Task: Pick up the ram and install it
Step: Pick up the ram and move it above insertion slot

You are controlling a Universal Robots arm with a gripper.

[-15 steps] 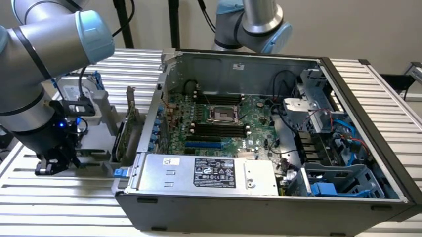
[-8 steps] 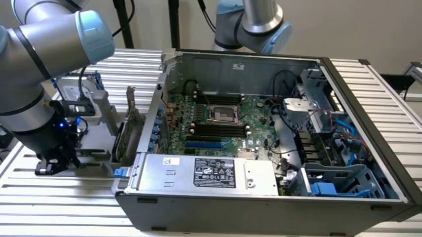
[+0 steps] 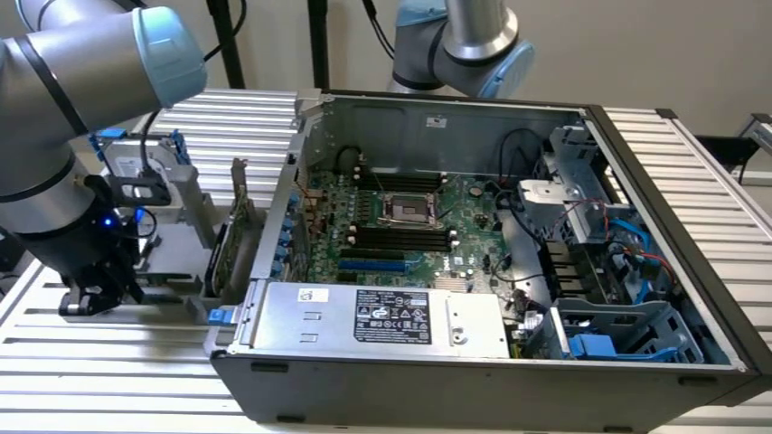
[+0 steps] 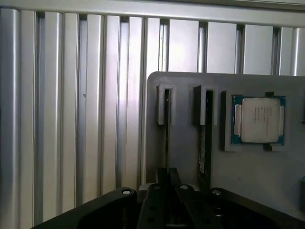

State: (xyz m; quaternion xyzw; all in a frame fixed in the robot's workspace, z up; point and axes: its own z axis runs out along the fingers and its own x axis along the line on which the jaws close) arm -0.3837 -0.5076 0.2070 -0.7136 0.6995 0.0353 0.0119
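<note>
On a grey holder plate [image 4: 185, 148], two rams stand on edge in slotted brackets. One ram [image 4: 167, 129] shows as a thin dark edge, and my gripper [image 4: 167, 177] is shut on its middle. The other ram [image 4: 206, 143], green-edged, stands free beside it. In the exterior view my gripper [image 3: 90, 298] is down at the holder, on the slatted table to the exterior view's left of the open computer case [image 3: 483, 371]. The black memory slots [image 3: 399, 237] lie on the motherboard inside the case.
A square silver processor [image 4: 259, 119] sits in a pocket of the holder beyond the free ram. An upright expansion card [image 3: 235, 231] stands between the holder and the case wall. The power supply [image 3: 374, 316] and a blue drive cage [image 3: 616, 339] fill the case's near side.
</note>
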